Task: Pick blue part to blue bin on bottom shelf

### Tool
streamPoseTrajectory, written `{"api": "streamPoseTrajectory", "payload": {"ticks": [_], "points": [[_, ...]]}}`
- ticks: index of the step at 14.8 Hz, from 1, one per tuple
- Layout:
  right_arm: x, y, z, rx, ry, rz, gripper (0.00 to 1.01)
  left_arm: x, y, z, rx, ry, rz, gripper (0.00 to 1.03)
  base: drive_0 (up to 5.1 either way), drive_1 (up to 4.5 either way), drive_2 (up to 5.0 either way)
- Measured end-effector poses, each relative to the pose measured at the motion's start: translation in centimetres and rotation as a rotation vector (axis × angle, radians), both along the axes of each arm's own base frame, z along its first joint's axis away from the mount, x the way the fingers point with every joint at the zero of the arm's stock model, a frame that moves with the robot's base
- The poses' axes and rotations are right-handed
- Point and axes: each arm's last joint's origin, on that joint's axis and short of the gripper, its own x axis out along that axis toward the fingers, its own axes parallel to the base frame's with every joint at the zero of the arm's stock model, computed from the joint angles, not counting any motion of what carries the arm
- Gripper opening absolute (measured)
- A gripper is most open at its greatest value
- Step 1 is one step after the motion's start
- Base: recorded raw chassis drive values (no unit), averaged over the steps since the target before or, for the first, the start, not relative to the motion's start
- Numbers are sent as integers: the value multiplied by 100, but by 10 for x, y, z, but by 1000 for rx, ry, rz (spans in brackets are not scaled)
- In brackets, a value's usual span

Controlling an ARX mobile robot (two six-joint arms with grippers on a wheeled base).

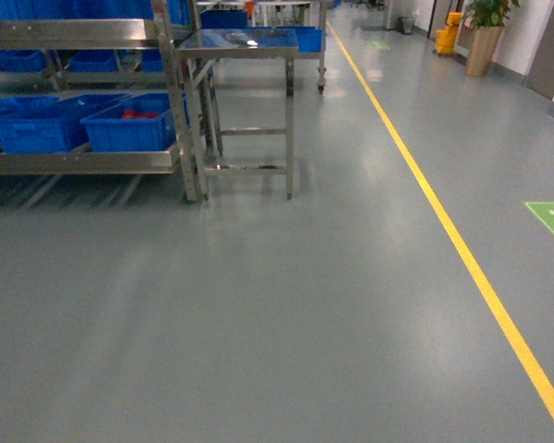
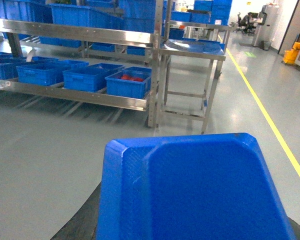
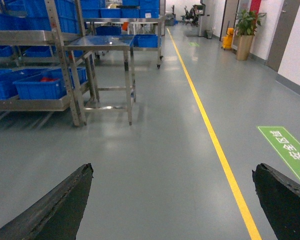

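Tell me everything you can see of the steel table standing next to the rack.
The steel table has a bare metal frame with a flat top that reflects blue, four thin straight legs and two low crossbars, one between the legs on the side facing the camera and one between the back legs. It stands upright on the grey floor, close beside the rack's end post; whether they touch is unclear. Small items lie on its top, too small to identify. The yellow floor line runs past well to its right.

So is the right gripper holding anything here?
No, the right gripper is open, with only bare grey floor between its black fingers.
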Motion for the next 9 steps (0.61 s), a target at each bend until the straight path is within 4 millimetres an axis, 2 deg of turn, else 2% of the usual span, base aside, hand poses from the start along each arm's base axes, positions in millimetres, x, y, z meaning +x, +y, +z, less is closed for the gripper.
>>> {"api": "streamPoseTrajectory", "payload": {"ticks": [9], "points": [[0,0,0,0,-1,0,98,0,0,0,-3,-1,0,44,-2,413,-417]]}}
